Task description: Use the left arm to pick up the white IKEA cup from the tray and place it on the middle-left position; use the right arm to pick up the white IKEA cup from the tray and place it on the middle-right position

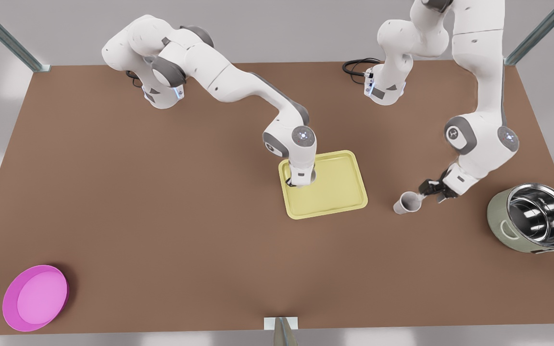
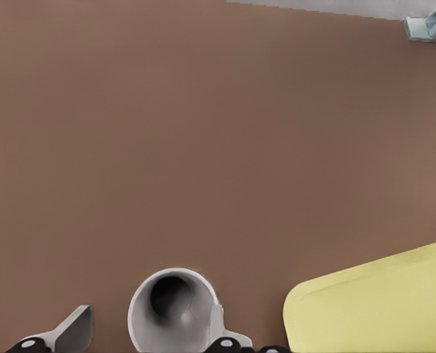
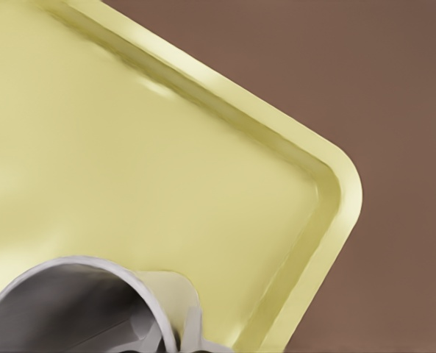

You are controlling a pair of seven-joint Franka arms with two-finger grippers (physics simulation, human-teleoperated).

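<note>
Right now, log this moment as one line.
left hand: open, at cup on table | right hand: at second cup on tray

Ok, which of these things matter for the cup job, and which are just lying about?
Job:
tray
first white cup, in the tray, right gripper over it
second white cup, on the tabletop beside the tray, left gripper at it

Lying about:
pink dish
steel pot

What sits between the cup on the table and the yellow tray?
Nothing: bare brown tabletop separates the cup by the left gripper from the tray, seen in front and left wrist views. The right gripper is over the tray.
</note>
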